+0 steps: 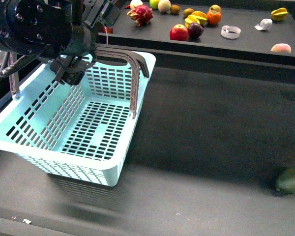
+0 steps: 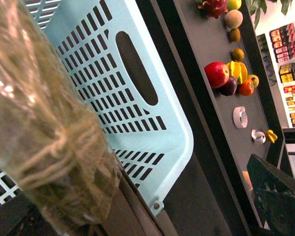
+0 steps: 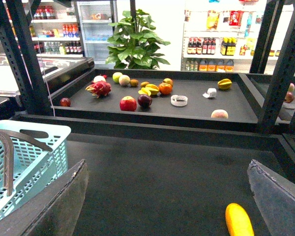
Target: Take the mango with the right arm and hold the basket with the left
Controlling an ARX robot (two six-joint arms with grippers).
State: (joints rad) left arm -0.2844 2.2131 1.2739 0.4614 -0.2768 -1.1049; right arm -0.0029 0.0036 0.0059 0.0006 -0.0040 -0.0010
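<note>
Hovering at the basket (image 1: 73, 164)'s far rim beside a raised handle (image 1: 133, 81), the left gripper (image 1: 69, 70) in the front view looks set to hold it, though I cannot tell whether it is clamped; open dark surface (image 1: 201, 128) stretches right to a green fruit (image 1: 291, 180). The left wrist view is half filled by a blurred brown shape (image 2: 44, 123) and settles nothing. From the right wrist, the right gripper (image 3: 167, 167) is spread wide, the mango (image 3: 238, 220) lying on the surface ahead near one finger, so the pick awaits a descent centred on it.
</note>
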